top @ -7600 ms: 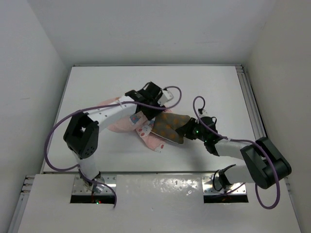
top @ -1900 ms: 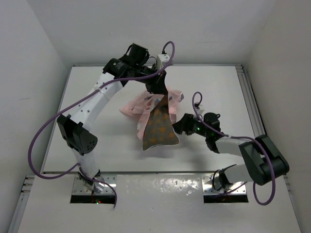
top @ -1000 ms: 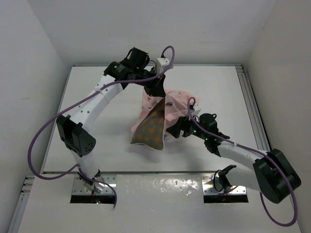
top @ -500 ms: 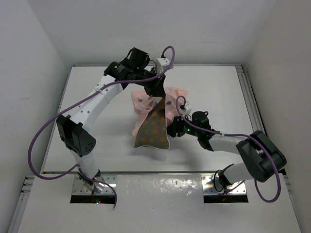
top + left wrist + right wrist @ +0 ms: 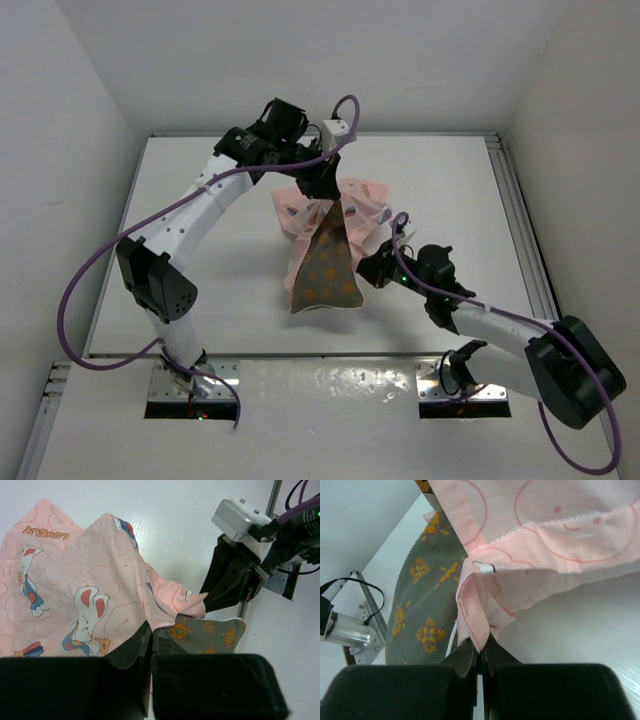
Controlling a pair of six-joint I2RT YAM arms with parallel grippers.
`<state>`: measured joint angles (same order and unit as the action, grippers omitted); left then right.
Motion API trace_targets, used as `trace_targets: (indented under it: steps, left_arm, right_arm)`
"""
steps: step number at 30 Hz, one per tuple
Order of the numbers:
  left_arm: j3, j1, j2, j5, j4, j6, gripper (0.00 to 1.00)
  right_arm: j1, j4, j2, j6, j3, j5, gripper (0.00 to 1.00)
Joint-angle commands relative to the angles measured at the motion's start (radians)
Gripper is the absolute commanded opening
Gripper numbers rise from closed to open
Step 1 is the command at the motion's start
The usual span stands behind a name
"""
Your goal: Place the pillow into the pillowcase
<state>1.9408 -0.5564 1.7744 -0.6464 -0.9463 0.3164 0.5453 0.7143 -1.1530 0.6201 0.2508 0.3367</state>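
My left gripper (image 5: pixel 322 186) is raised over the table's middle and shut on the pink rabbit-print pillowcase (image 5: pixel 345 205). The olive-brown pillow (image 5: pixel 326 272) with orange dots hangs below it, its narrow top tucked into the pink cloth. In the left wrist view pink pillowcase (image 5: pixel 75 580) runs into the shut left gripper (image 5: pixel 150 636), and the pillow (image 5: pixel 212 632) lies right beside it; whether its corner is pinched too I cannot tell. My right gripper (image 5: pixel 372 268) is low, to the right of the pillow. In the right wrist view this gripper (image 5: pixel 481 654) is shut on a fold of the pillowcase (image 5: pixel 545 530), with the pillow (image 5: pixel 417 605) left of it.
The white table (image 5: pixel 200 250) is walled by white panels at the left, back and right. A metal rail (image 5: pixel 520 220) runs along its right edge. Purple cables loop from both arms.
The right gripper has gone from open to shut, pinching a pillowcase fold, and has drawn slightly right and toward the near edge. The left arm has risen; the hanging pillow has swung a little.
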Motion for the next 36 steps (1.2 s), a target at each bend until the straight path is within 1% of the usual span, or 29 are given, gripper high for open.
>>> trace_targets:
  steps: [1, 2, 5, 7, 11, 14, 15, 16, 17, 19, 20, 21, 22, 23, 24, 25, 26, 27, 28, 30, 31, 32, 33, 34, 35, 36]
  left_arm:
    - [0.073, -0.002, -0.069, -0.053, 0.087, 0.006, 0.0]
    - [0.101, -0.005, -0.061, -0.058, 0.083, 0.009, 0.0]
    - [0.098, -0.007, -0.066, -0.026, 0.083, 0.015, 0.0]
    - [0.06, -0.007, -0.07, 0.02, 0.09, 0.006, 0.0]
    - [-0.031, -0.002, -0.075, 0.189, 0.119, -0.007, 0.0]
    - [-0.121, 0.007, -0.053, 0.225, 0.168, -0.008, 0.03]
    - [-0.135, 0.007, -0.026, 0.231, 0.205, -0.023, 0.09]
    - [-0.144, 0.007, -0.004, 0.225, 0.219, -0.04, 0.13]
    - [-0.14, 0.006, 0.047, 0.211, 0.228, -0.059, 0.23]
    - [-0.112, 0.001, 0.104, 0.179, 0.218, -0.071, 0.33]
    - [-0.1, 0.001, 0.147, 0.166, 0.207, -0.071, 0.45]
    - [-0.092, 0.001, 0.161, 0.143, 0.17, -0.069, 0.5]
    - [-0.089, 0.001, 0.169, 0.134, 0.15, -0.056, 0.54]
    - [-0.101, 0.001, 0.16, 0.131, 0.132, -0.047, 0.63]
    - [-0.12, 0.004, 0.14, 0.125, 0.132, -0.036, 0.67]
    - [-0.169, 0.004, 0.12, 0.128, 0.135, -0.019, 0.74]
    - [-0.199, 0.007, 0.061, 0.134, 0.151, -0.01, 0.91]
    - [-0.229, 0.015, 0.025, 0.145, 0.161, -0.001, 0.99]
    - [-0.287, 0.018, -0.046, 0.155, 0.165, 0.019, 1.0]
    - [-0.345, 0.029, -0.114, 0.204, 0.161, 0.048, 1.0]
    - [-0.408, 0.036, -0.14, 0.209, 0.149, 0.09, 0.99]
    - [-0.448, 0.044, -0.188, 0.191, 0.103, 0.122, 0.47]
    - [-0.544, 0.056, -0.234, 0.186, 0.089, 0.13, 0.03]
    - [-0.601, 0.062, -0.256, 0.188, 0.083, 0.125, 0.0]
    - [-0.661, 0.061, -0.274, 0.192, 0.08, 0.128, 0.0]
    - [-0.774, 0.062, -0.291, 0.206, 0.087, 0.13, 0.0]
  right_arm:
    - [-0.03, -0.013, 0.079, -0.075, -0.033, -0.015, 0.0]
    - [-0.054, -0.004, 0.093, -0.069, -0.054, 0.001, 0.0]
    - [-0.077, 0.019, 0.162, -0.048, -0.065, 0.045, 0.0]
    - [-0.079, 0.007, 0.203, -0.039, -0.039, 0.062, 0.0]
    - [-0.059, -0.058, 0.298, -0.02, 0.04, 0.195, 0.0]
    - [-0.031, -0.046, 0.323, 0.026, 0.053, 0.232, 0.0]
    - [-0.03, -0.029, 0.326, 0.042, 0.045, 0.231, 0.0]
    - [-0.03, 0.006, 0.323, 0.07, 0.018, 0.226, 0.0]
    - [-0.031, 0.02, 0.317, 0.09, -0.005, 0.187, 0.0]
    - [-0.051, 0.08, 0.28, 0.14, -0.07, 0.156, 0.0]
    - [-0.065, 0.106, 0.265, 0.164, -0.091, 0.156, 0.0]
    - [-0.086, 0.161, 0.251, 0.208, -0.125, 0.165, 0.0]
    - [-0.099, 0.177, 0.24, 0.222, -0.139, 0.17, 0.0]
    - [-0.105, 0.18, 0.231, 0.236, -0.162, 0.171, 0.0]
    - [-0.12, 0.178, 0.228, 0.247, -0.172, 0.162, 0.0]
    - [-0.13, 0.177, 0.231, 0.245, -0.183, 0.156, 0.0]
    - [-0.136, 0.172, 0.233, 0.244, -0.199, 0.145, 0.0]
    - [-0.154, 0.143, 0.233, 0.237, -0.203, 0.14, 0.0]
    - [-0.157, 0.123, 0.234, 0.231, -0.205, 0.136, 0.0]
    - [-0.177, 0.062, 0.237, 0.216, -0.209, 0.131, 0.0]
    - [-0.179, 0.048, 0.237, 0.216, -0.212, 0.127, 0.0]
    - [-0.183, 0.039, 0.24, 0.217, -0.223, 0.127, 0.0]
    - [-0.188, 0.03, 0.248, 0.222, -0.228, 0.124, 0.0]
    - [-0.189, 0.018, 0.254, 0.222, -0.229, 0.121, 0.0]
    - [-0.188, -0.013, 0.26, 0.218, -0.231, 0.117, 0.0]
    - [-0.188, -0.027, 0.274, 0.207, -0.228, 0.116, 0.0]
